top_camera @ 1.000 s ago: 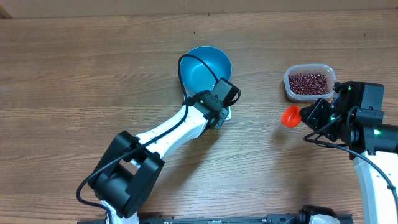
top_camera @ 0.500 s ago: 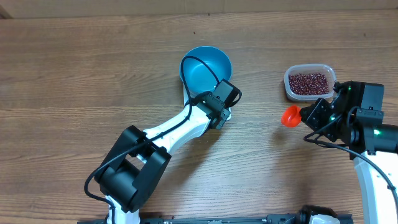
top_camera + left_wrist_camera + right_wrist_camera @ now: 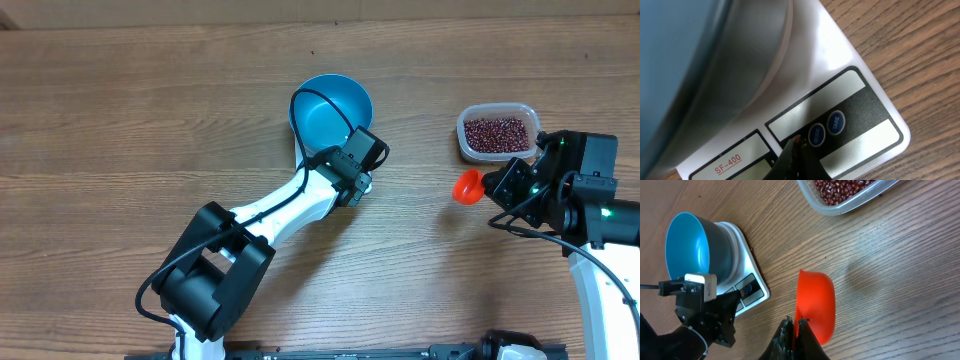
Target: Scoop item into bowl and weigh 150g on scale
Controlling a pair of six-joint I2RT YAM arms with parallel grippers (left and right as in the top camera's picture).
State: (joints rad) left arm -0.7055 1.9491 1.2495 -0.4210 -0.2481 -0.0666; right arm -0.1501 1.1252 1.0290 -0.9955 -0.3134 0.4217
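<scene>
The blue bowl stands on the white scale, whose front panel carries two round blue buttons. My left gripper is shut and empty, its tips right at the panel beside the left button; whether they touch it I cannot tell. From overhead the left gripper covers most of the scale. My right gripper is shut on the edge of an orange scoop, held empty above the wood to the right of the scale. The dark red beans lie in a clear tub.
The clear tub stands at the back right, just beyond the right gripper and scoop. The left arm stretches diagonally from the near edge up to the scale. Bare wooden table lies to the left.
The left arm's lower links swung slightly right a second ago and its gripper edged right over the scale; since half a second ago nothing moves. Right arm and scoop are unmoved.
</scene>
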